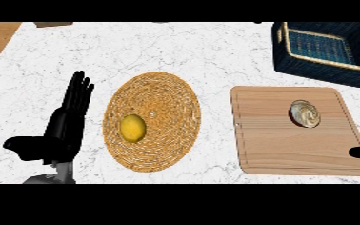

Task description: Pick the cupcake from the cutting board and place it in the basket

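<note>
The black left hand (65,119) stands at the left side of the head view, on its grey forearm that comes up from the lower edge. Its fingers are straight and point upward, close together, and the thumb is stretched out to the left. It holds nothing and touches no object.

Just to the right of this hand lies a round woven straw mat (152,122) of golden-brown colour. On the left part of the mat rests a yellow rounded fruit, probably a lemon (133,128).

Further to the right lies a rectangular light wooden cutting board (277,143) with rounded corners. The small cupcake with pale cream swirled topping (305,113) stands on the upper right part of this board, apart from both hands.

At the right edge, over the lower right corner of the board, only a small black tip of the right hand (355,152) shows; whether its fingers are open or curled, I cannot tell.

Behind the board, in the upper right corner, stands the dark blue woven basket with a tan rim (295,66). All things rest on a white marble counter with grey veins (211,52).
</note>
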